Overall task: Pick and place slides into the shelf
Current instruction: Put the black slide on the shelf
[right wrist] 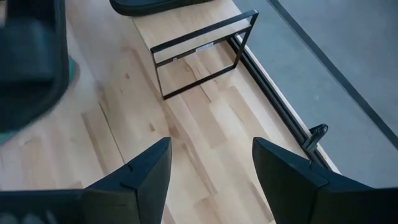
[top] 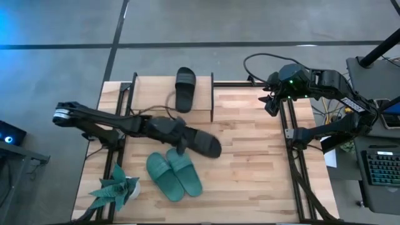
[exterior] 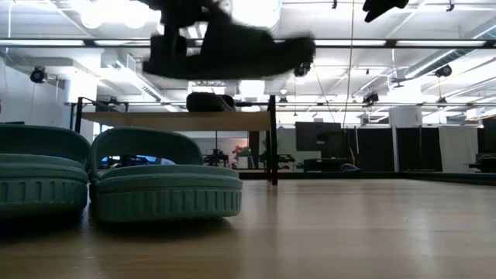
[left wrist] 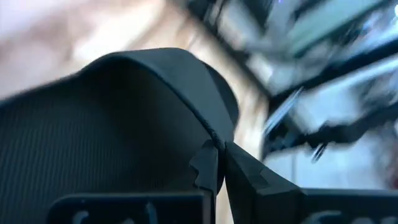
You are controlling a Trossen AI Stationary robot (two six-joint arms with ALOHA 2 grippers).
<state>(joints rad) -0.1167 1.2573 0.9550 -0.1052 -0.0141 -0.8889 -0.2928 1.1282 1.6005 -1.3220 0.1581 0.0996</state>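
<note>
My left gripper (top: 180,141) is shut on a black slide (top: 203,144), which hangs over the middle of the table and shows high up in the low view (exterior: 232,50). A second black slide (top: 185,89) lies on the top board of the shelf (top: 150,94) at the far edge. Two teal slides (top: 174,175) rest side by side on their soles near the front. My right gripper (right wrist: 211,168) waits open, high over the table's far right, with nothing between its fingers. My left gripper pinches a thin raised edge of the black slide (left wrist: 208,134) between its two fingers, at the slide's end toward the table's left (top: 186,139). The fingers come from the table's left, slanting slightly down. The slide hangs clear of the table, roughly level.
A small green plant (top: 115,190) stands at the near left corner. Black frame rails (top: 294,150) run along the table's right side. Bare wood (top: 250,169) spreads between the teal slides and the right rail.
</note>
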